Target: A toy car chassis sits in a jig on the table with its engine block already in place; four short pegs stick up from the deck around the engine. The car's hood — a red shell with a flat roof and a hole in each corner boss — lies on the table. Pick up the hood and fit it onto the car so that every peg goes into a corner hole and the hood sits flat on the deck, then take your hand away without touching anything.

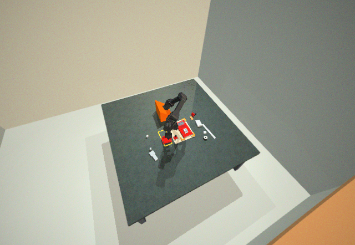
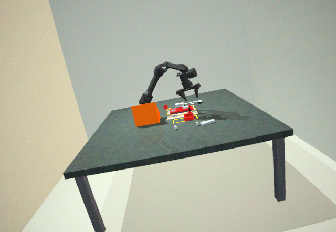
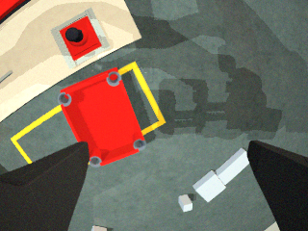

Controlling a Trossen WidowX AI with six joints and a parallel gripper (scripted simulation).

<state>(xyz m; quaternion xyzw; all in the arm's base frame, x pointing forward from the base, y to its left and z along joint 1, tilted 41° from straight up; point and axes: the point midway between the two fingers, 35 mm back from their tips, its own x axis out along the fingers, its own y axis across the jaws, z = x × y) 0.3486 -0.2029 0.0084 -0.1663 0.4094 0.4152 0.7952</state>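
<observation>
The red hood (image 1: 166, 141) (image 2: 189, 116) (image 3: 106, 115) lies on the table with its flat roof up, across part of a yellow outline (image 3: 149, 92). Its four corner bosses show as grey rings in the wrist view. My gripper (image 2: 192, 99) (image 3: 172, 150) is open and empty, a short way above the table. In the wrist view the hood is up and left of the middle between the fingers, its lower left corner beside the left fingertip. The red chassis (image 1: 182, 126) (image 2: 177, 111) sits in the jig next to the hood. The pegs are too small to make out.
On the jig's cream board (image 3: 120, 29) is a small red block (image 3: 91, 47) with a black knob. An orange block (image 1: 162, 115) (image 2: 146, 114) stands by the arm's base. White pieces (image 1: 153, 155) (image 2: 208, 122) (image 3: 209, 186) and a long white strip (image 1: 209, 131) lie on opposite sides.
</observation>
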